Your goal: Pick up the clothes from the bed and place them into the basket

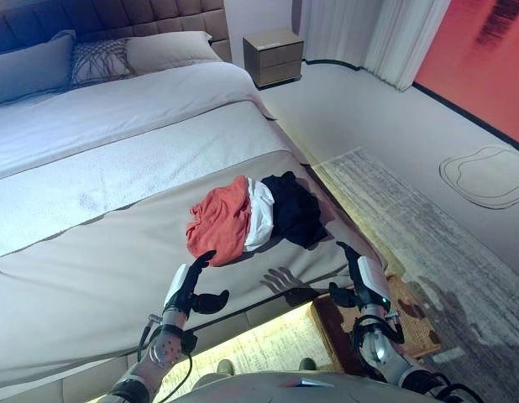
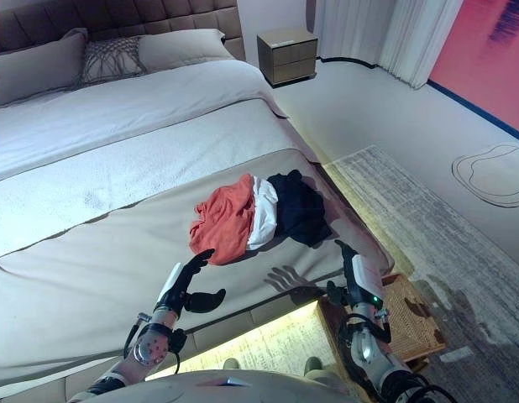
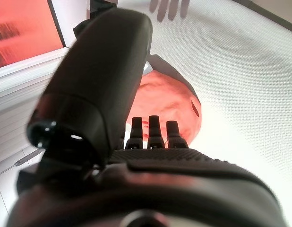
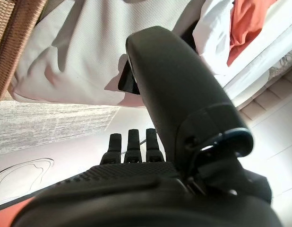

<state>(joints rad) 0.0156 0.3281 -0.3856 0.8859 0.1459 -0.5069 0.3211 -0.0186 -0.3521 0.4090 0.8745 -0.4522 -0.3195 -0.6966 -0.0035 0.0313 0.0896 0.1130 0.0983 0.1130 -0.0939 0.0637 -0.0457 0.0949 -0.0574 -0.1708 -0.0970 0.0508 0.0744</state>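
Bedroom floor, pale and partly bare, runs along the right side of a wide bed (image 1: 117, 252) covered in a beige spread. Near the bed's foot corner lies a heap of clothes (image 1: 255, 214) — orange cloth at one side, a white band in the middle, dark cloth at the other. The left hand (image 1: 192, 285) hovers just short of the orange part, fingers straight and thumb spread, holding nothing. The right hand (image 1: 363, 281) hangs by the bed's corner, also with straight fingers and empty, near the dark end of the heap but apart from it. Below the right hand, on the floor beside the bed, stands a woven basket (image 1: 415, 323), partly hidden by the arm. A grey rug (image 1: 427, 227) lies under it. Farther back — pillows (image 1: 100, 59) at the headboard, a bedside cabinet (image 1: 274, 57), and white curtains (image 1: 377, 34).
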